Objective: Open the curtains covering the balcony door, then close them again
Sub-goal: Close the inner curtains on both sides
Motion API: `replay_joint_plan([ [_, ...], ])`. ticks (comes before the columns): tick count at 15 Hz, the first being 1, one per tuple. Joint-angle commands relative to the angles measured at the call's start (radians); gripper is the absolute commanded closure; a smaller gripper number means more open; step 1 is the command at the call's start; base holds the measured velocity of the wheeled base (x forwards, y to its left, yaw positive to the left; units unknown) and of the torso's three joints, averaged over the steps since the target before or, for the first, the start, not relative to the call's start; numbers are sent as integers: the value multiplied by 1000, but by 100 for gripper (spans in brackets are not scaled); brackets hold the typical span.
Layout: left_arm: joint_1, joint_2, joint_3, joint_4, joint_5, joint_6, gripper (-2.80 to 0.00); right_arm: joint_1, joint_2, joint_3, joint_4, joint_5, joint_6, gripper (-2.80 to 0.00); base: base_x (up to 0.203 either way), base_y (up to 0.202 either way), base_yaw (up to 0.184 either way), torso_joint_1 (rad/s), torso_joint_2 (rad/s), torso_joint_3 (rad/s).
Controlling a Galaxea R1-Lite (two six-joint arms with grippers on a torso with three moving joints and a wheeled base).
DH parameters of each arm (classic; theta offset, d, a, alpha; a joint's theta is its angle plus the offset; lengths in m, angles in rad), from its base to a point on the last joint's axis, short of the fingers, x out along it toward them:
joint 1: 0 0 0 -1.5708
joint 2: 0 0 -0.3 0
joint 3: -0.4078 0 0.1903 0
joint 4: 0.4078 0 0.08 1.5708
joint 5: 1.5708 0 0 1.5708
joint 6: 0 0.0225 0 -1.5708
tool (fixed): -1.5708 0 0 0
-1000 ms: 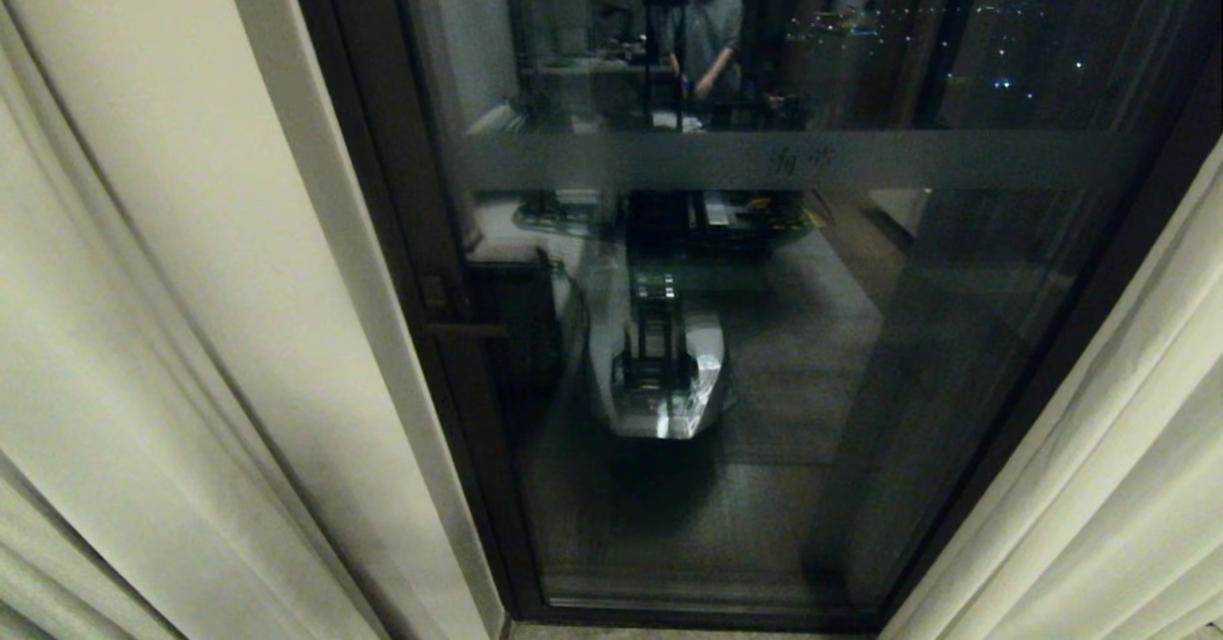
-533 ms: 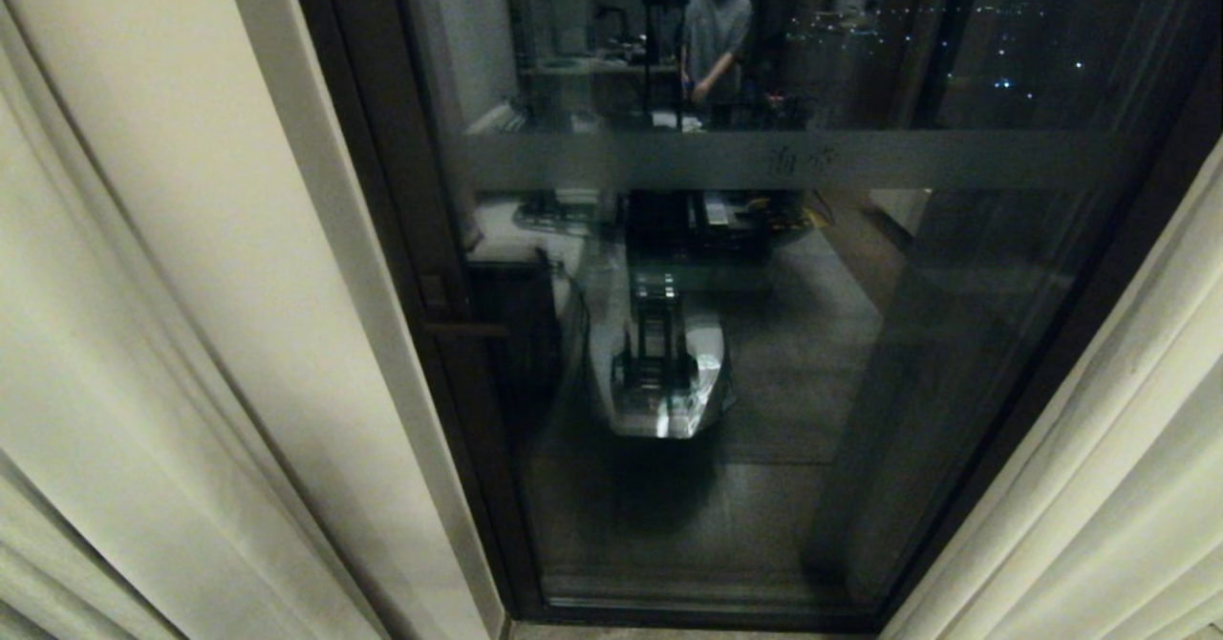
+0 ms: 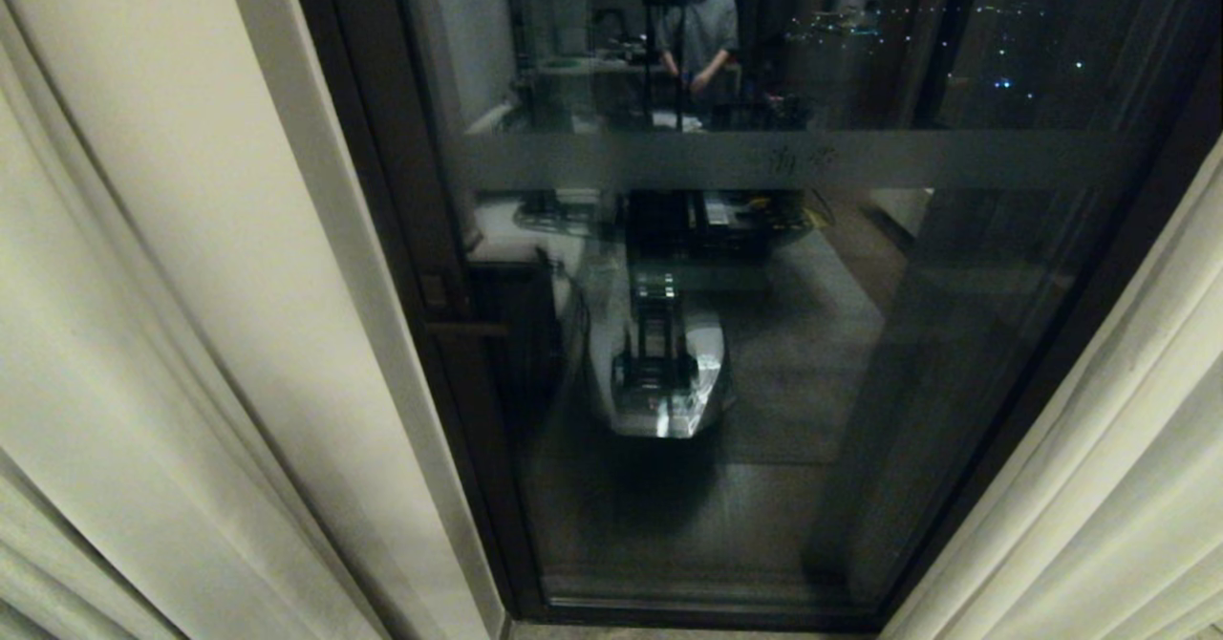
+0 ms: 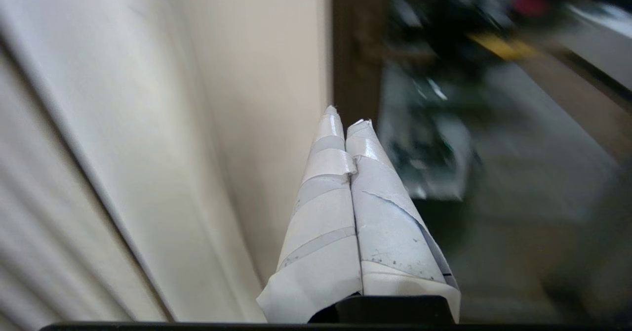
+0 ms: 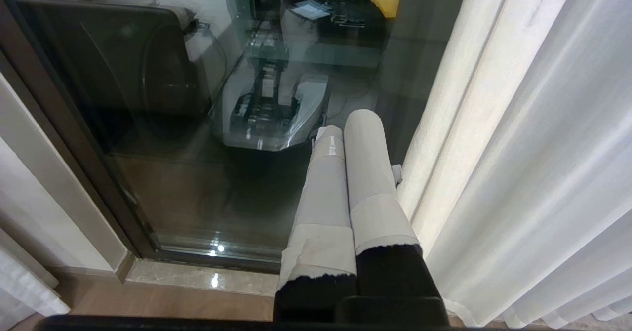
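- The curtains (image 3: 191,267) hang parted — one cream panel at the left of the head view, the other (image 3: 1127,449) at the right, with the balcony door (image 3: 764,353) bare between them. By how they lie, the opening half looks done and the closing is what remains.
- A strip of pale wall lies between the left panel's inner edge and the door's dark frame; a frosted band (image 3: 764,160) crosses the glass, which reflects the room and a person standing in it.
- The left gripper (image 4: 345,118) has its taped fingers pressed together on nothing, tips aimed where the pale wall meets the door's dark frame. Whether they touch the cloth I cannot tell.
- The right gripper (image 5: 348,123) is likewise closed and empty, just beside the folds of the right panel, above the door sill (image 5: 197,276).
- I judge the fabric soft and limp, light in a pinch but with some drag along its whole floor-length drop; it should bunch and slide rather than push stiffly.
- The best hold is probably the leading inner edge of each panel — a pleat gathered between the fingers, or the closed fingers hooked behind the edge and swept across.
- The smooth tape may slip on fine weave, so a thicker fold seems safer than a single layer.
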Motion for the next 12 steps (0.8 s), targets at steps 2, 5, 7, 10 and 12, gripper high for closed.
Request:
replay_joint_plan([
  [2, -3, 162, -160, 5, 116, -1, 0, 1, 0, 0, 0, 1, -1, 0, 0, 0, 0, 0, 0, 0],
  [5, -6, 351, -297, 3, 258, -38, 0, 0, 0, 0, 0, 1, -1, 0, 0, 0, 0, 0, 0, 0],
  [7, -6, 456, -390, -1, 307, -69, 0, 0, 1, 0, 0, 1, -1, 0, 0, 0, 0, 0, 0, 0],
  [10, -4, 620, -526, -1, 424, -103, 0, 0, 0, 0, 0, 1, -1, 0, 0, 0, 0, 0, 0, 0],
  [12, 0, 705, -576, -1, 555, -119, 0, 0, 0, 0, 0, 1, -1, 0, 0, 0, 0, 0, 0, 0],
])
